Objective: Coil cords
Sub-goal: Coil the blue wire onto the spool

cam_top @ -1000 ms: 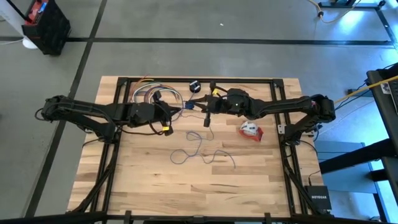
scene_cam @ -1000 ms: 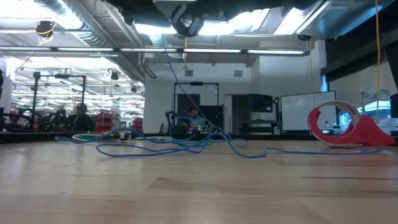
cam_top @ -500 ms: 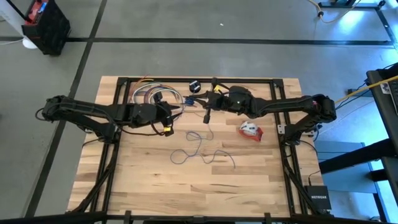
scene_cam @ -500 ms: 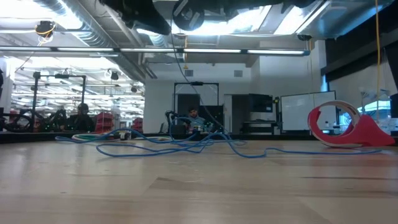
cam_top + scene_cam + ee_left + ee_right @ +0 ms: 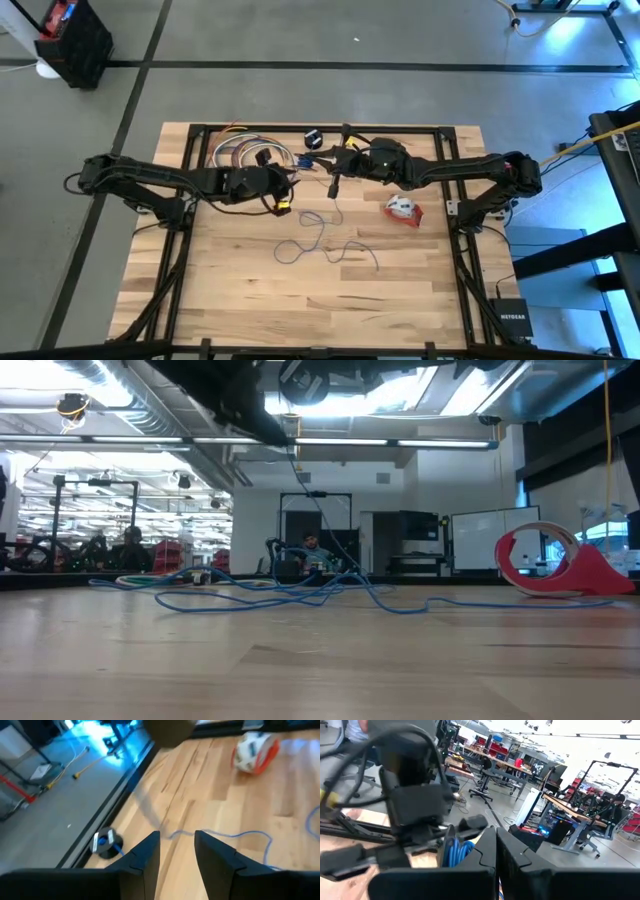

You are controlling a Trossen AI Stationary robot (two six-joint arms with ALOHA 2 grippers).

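**Cord held up at the far edge, the rest loose on the desk**

Start at the left: your left pincer (image 5: 290, 190) hangs above the desk (image 5: 240, 290) near its far edge. In its wrist view the two dark fingers (image 5: 145, 857) stand apart with nothing between them, so it is released. It sits just beside the raised stretch of cord, which I read as the spot for taking the next length.

Behind it, against the far rail, lies a bundle of pale and coloured loops (image 5: 240, 152), lying in rounded turns.

The blue cord (image 5: 320, 240) is thin and limp. Most of it sprawls in loose, uneven waves across the middle of the desk, and one strand rises from there toward the arms. The low view shows that strand (image 5: 305, 490) climbing steeply, close to straight, which suggests it is kept lifted so a loop can be laid. The small black round puck (image 5: 313, 137) rests at the far edge; the left wrist view shows blue on it.

Your right pincer (image 5: 333, 187) is clenched, and its wrist view shows blue strands (image 5: 454, 851) bunched right at the fingers; whether they are truly pinched I cannot tell.

Farthest right, the red-and-white thing (image 5: 404, 208) lies alone. In the low view it looks like a hard curved shell.
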